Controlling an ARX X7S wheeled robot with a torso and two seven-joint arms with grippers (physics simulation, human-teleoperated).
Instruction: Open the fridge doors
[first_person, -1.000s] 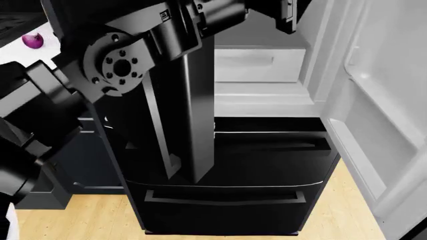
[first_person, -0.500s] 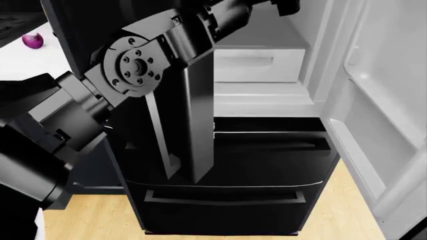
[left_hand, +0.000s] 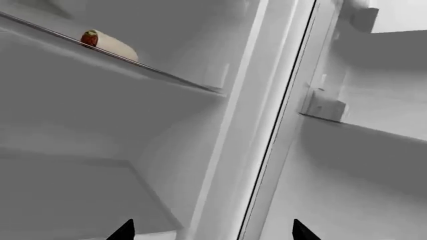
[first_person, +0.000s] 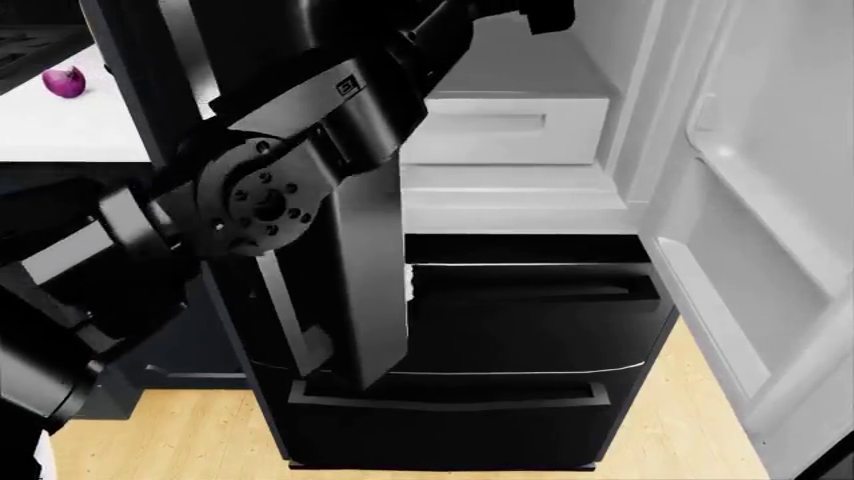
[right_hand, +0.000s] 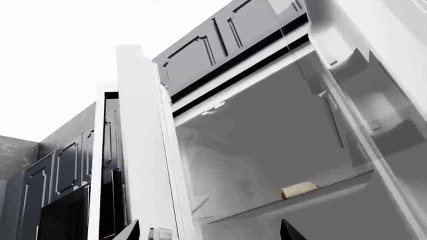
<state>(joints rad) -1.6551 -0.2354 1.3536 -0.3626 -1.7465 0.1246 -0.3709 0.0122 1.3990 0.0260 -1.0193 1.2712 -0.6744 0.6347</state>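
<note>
The fridge doors both stand open. The right door is swung wide and shows its white lining with bins. The left door, a glossy black panel, is partly open and stands edge-on behind my left arm. That arm reaches up into the fridge, and the top edge of the head view cuts off its hand. In the left wrist view my left gripper is open and empty, facing the white interior and the right door's lining. My right gripper is open and empty below the left door's white edge.
A roll-shaped food item lies on a glass shelf inside the fridge. A white drawer sits in the compartment. Two black drawer fronts close the fridge's lower part. A purple onion lies on the white counter at the left. Navy cabinets stand beside the fridge.
My left elbow has dropped down while the hand moved up and left into the fridge. The left door's edge has shifted a little to the left.
</note>
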